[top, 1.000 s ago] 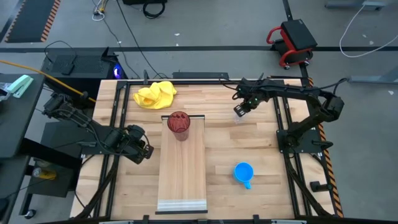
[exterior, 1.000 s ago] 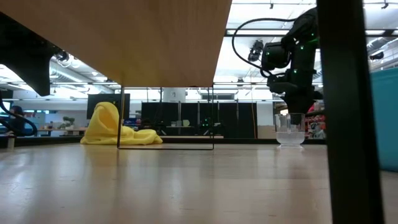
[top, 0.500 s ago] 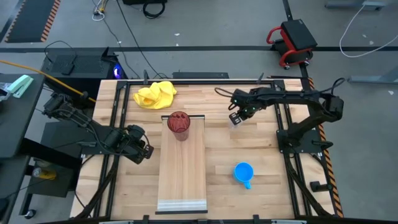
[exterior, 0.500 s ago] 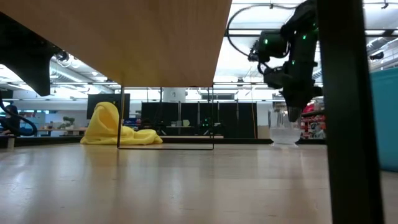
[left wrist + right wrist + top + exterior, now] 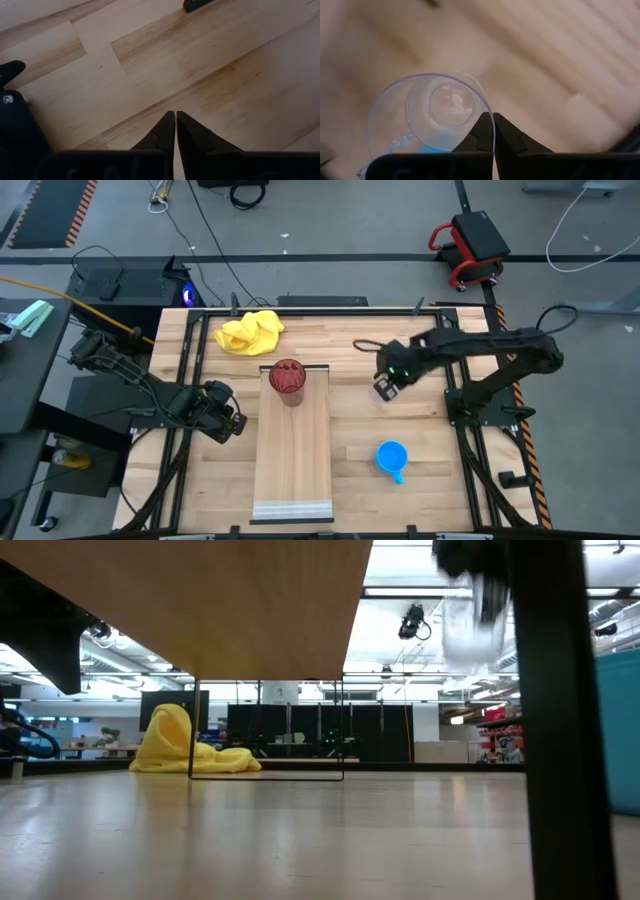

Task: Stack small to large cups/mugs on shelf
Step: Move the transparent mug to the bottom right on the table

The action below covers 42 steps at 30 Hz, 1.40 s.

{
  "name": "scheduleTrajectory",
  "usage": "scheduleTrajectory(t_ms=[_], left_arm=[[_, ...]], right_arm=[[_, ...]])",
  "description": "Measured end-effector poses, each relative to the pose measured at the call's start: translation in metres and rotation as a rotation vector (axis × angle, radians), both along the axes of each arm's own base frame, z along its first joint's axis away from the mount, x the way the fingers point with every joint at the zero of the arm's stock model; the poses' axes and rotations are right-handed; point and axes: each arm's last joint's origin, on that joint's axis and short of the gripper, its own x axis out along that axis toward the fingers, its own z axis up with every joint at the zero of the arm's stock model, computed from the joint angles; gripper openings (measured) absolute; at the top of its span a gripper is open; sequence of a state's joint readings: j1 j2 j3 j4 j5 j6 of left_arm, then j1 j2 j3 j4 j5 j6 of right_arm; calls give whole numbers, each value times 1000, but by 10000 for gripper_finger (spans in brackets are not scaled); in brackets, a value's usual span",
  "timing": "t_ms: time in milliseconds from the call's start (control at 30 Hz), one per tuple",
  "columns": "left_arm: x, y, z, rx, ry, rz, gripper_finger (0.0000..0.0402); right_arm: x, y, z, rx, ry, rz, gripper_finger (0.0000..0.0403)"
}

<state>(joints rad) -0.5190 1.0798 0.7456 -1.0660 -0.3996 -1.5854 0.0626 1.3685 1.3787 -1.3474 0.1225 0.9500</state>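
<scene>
On the butcher-block worktop [image 5: 355, 410] the dark red tumbler [image 5: 287, 377] is already stood at the far end of the shelf [image 5: 293, 460]. The clear glass cup [image 5: 427, 112] is pinched by its rim in the right gripper [image 5: 386, 385] and held aloft beside the shelf, while the blue mug [image 5: 391, 458] is left untouched on the worktop. The left gripper [image 5: 175, 132] is clenched empty, low at the worktop's left edge.

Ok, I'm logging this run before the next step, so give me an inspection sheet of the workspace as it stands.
Surface: butcher-block table, no spills seen.
Job's things: red tumbler upright on the shelf, near its far end; blue mug on the table right of the shelf; clear glass cup gripped by its rim and lifted off the table.
Clutter: yellow cloth at the far edge.
Grippers: right tool shut on the cup's rim; left tool shut, empty, at the table's left edge.
Cables: loose leads on the floor beyond the table.
Surroundings: red and black cart on the floor; no people seen.
</scene>
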Motion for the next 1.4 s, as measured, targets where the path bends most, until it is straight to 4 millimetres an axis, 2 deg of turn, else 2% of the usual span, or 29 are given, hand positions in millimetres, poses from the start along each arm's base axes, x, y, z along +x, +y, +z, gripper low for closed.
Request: scheduleTrajectory(t_ms=[100, 200, 400, 700, 800, 933, 1200, 1400], left_arm=[[0, 0, 0, 0, 0, 0, 25], [0, 0, 0, 0, 0, 0, 16], [0, 0, 0, 0, 0, 0, 9], [0, 0, 0, -8, 4, -1, 27], [0, 0, 0, -9, 5, 0, 20], [0, 0, 0, -16, 0, 20, 10], [0, -1, 0, -34, 7, 21, 23], [0, -1, 0, -47, 14, 19, 29]], right_arm=[[-7, 35, 22, 20, -53, 28, 1], [-14, 68, 31, 36, -106, 60, 1], [-16, 127, 13, 60, -75, 139, 0], [5, 198, -25, 76, -67, 287, 0], [11, 213, -44, 70, -5, 338, 0], [19, 223, -68, 34, 62, 350, 0], [33, 235, -99, 8, 118, 433, 0], [42, 238, -112, 10, 122, 460, 0]])
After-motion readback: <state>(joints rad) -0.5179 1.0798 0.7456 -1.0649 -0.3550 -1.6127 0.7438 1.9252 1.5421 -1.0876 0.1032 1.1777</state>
